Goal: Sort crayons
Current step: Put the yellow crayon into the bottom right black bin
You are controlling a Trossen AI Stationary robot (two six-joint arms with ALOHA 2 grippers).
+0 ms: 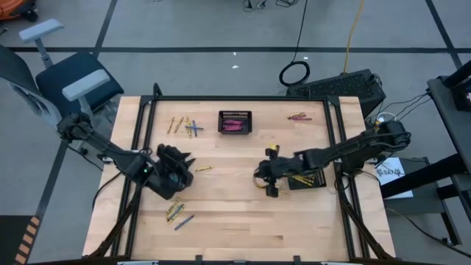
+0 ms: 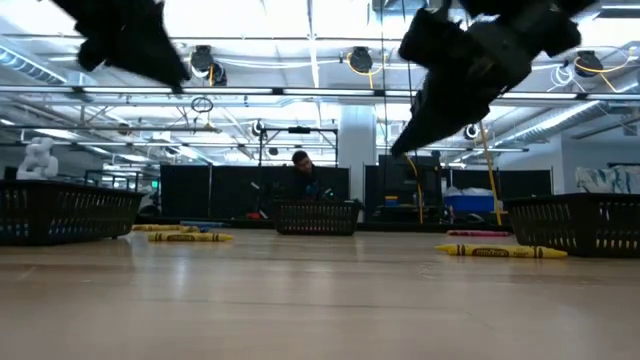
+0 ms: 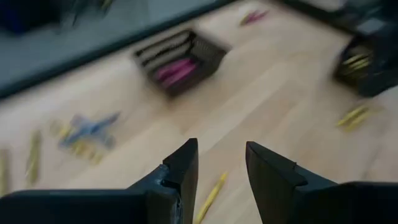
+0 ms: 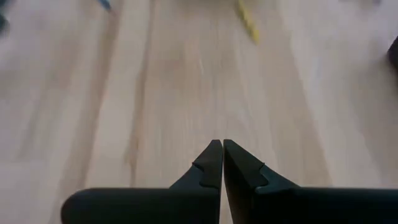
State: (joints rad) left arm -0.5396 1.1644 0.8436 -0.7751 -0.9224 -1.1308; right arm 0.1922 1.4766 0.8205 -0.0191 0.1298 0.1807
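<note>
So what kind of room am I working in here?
Probably a robotics lab or workshop: a wooden table in a black frame, cables across the grey floor, and a person at dark workstations under ceiling strip lights.

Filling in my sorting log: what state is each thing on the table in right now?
Left tool: open, empty, above a loose yellow crayon.
Right tool: shut, empty, over bare wood.
Black mesh basket at the table's far edge: holds pink crayons.
Black mesh basket by the right arm: holds yellow crayons.
Mixed blue and yellow crayon cluster: loose, unsorted.
</note>
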